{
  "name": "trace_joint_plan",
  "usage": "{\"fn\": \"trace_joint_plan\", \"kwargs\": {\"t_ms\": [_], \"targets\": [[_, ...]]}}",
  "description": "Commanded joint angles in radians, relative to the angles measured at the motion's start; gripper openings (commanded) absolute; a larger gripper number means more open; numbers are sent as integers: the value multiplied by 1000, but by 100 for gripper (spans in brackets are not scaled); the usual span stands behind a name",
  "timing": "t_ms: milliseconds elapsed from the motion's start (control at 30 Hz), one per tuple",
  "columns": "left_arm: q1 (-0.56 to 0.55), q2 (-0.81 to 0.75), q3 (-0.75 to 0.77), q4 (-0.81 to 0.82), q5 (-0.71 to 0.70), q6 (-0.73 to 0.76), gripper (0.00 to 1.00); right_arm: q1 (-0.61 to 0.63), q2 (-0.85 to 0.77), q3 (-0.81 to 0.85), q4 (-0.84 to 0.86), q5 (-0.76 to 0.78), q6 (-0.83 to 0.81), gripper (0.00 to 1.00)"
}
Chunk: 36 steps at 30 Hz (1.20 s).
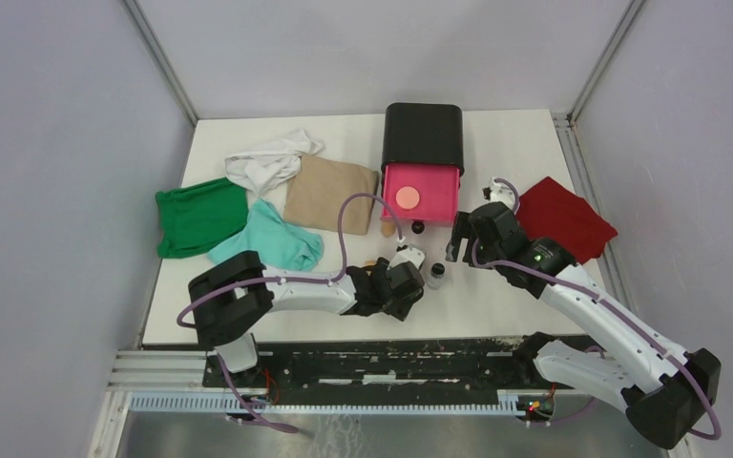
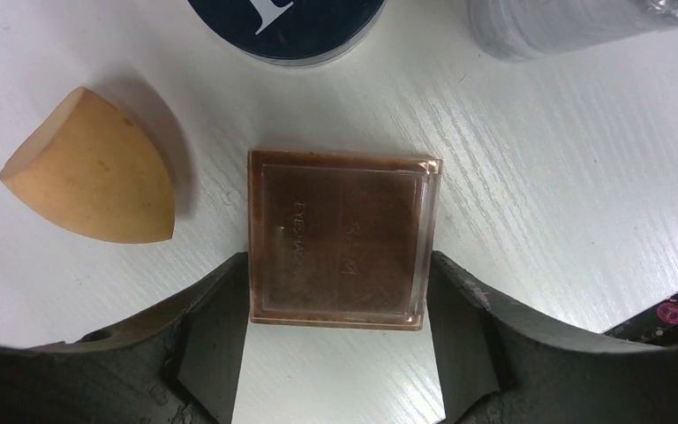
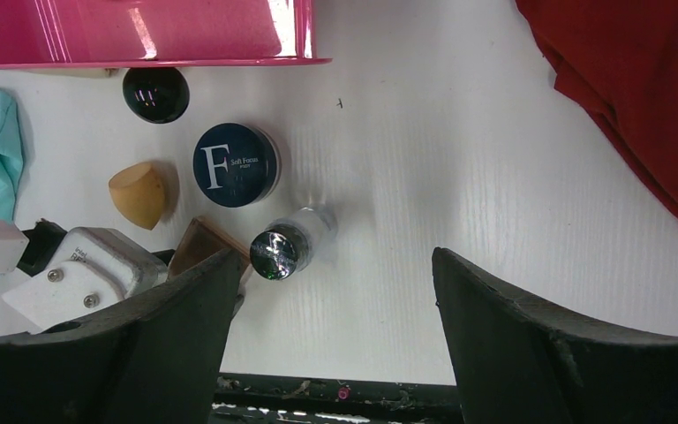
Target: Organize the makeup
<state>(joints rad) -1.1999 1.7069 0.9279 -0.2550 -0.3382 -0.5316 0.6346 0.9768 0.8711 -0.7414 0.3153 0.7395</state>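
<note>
The square brown compact lies flat on the white table, and my left gripper is shut on its near end, with a finger against each side. An orange sponge lies to its left. The navy compact with a white F and the black-capped clear bottle sit just beyond. My right gripper hangs open above bare table to the right of the bottle, holding nothing. The pink puff lies in the pink drawer. A second orange sponge sits at the drawer's front left corner.
The black box stands behind its pulled-out drawer. A small black round item sits in front of the drawer. White, green, teal and tan cloths lie on the left, and a red cloth on the right.
</note>
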Motion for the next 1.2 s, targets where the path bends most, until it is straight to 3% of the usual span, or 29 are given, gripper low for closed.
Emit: {"fn": "trace_joint_plan", "kwargs": {"t_ms": [0, 100, 333, 567, 833, 1033, 1167], "targets": [[2, -11, -34, 5, 36, -3, 62, 4, -1, 7, 39, 19, 12, 87], [3, -79, -30, -4, 32, 6, 57, 4, -10, 6, 37, 32, 17, 87], [3, -263, 10, -40, 38, 47, 57, 4, -35, 7, 17, 97, 32, 87], [19, -347, 181, -136, 23, 101, 59, 4, -127, 26, -61, 269, 70, 87], [183, -184, 475, -158, 91, 143, 58, 4, -322, 12, -105, 406, 91, 86], [241, 62, 772, -223, 75, 179, 58, 4, -301, 50, -166, 400, 100, 86], [250, 180, 880, -229, 36, 189, 59, 4, -299, 48, -185, 388, 121, 86]]}}
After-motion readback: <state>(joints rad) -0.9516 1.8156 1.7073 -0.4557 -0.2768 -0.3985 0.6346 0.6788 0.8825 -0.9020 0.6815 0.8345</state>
